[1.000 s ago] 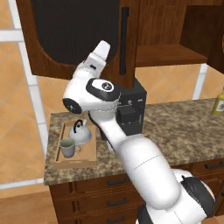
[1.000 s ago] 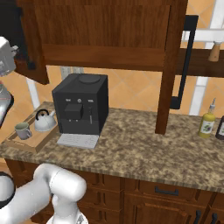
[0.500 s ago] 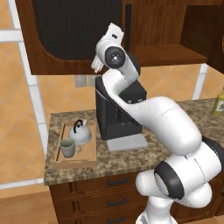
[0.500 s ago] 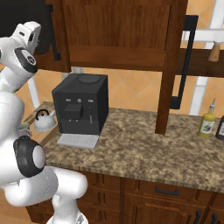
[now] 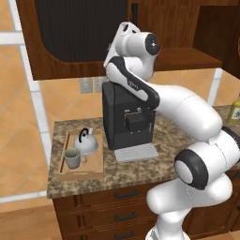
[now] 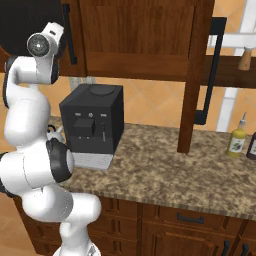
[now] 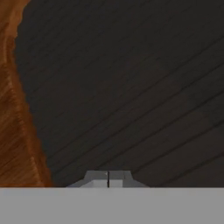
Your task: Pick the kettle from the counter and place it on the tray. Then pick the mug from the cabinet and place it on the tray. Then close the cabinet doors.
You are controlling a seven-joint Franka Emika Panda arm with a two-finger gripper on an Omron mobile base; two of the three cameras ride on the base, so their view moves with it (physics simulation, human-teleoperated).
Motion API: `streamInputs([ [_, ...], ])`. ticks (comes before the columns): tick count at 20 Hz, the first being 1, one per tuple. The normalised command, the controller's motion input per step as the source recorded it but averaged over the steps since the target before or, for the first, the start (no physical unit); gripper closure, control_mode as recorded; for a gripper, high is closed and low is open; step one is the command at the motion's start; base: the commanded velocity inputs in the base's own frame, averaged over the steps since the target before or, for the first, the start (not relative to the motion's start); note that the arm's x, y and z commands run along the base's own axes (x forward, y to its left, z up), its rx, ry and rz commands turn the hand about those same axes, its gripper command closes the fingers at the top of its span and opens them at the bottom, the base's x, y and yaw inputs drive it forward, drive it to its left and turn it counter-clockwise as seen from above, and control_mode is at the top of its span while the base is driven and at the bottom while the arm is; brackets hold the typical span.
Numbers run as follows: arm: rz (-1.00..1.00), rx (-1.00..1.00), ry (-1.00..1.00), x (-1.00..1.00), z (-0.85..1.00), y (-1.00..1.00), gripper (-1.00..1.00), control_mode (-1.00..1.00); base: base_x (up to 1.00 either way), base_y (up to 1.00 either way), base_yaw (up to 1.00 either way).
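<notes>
1. At the bottom of the hand view the gripper (image 7: 108, 178) has its two tips pressed together, clenched on nothing
2. Right ahead of the tips: black mesh panel of a cabinet door (image 7: 131, 87), very close, with its brown wooden frame curving down the left edge of that view
3. Whether the tips touch the panel, cannot tell
4. Hand raised high in the left base view, wrist up beside the left cabinet door (image 5: 79, 37), near its vertical black bar handle (image 5: 134, 11)
5. Arm rises from the base at lower right, bends at a big elbow, forearm runs up and left over the coffee machine (image 5: 127, 119), last links fold back down by the door
6. Right base view: arm stacked upright at far left, wrist at the top next to the dark door panel
7. Kettle (image 5: 86, 141) sits on the tray (image 5: 96, 161), at the back half
8. Mug (image 5: 73, 158) on the tray too, just in front of the kettle, handle to the right
9. Tray lies on the counter (image 5: 140, 168) left of the coffee machine
10. Right cabinet door (image 6: 200, 75) stands swung out edge-on over the counter, cabinet (image 6: 135, 40) interior open behind it
11. Yellow bottle (image 6: 237, 139) at the counter's far right
</notes>
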Motion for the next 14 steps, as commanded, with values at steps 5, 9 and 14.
streamInputs([
  [5,0.11,0.13,0.05,0.69,-0.26,0.00,1.00,-1.00,0.00,0.00,0.00],
  [9,-0.04,0.07,0.00,-0.24,0.08,-0.19,1.00,-1.00,0.00,0.00,0.00],
  [14,-0.13,0.00,0.10,-0.80,0.63,-0.82,1.00,-1.00,0.00,0.00,0.00],
])
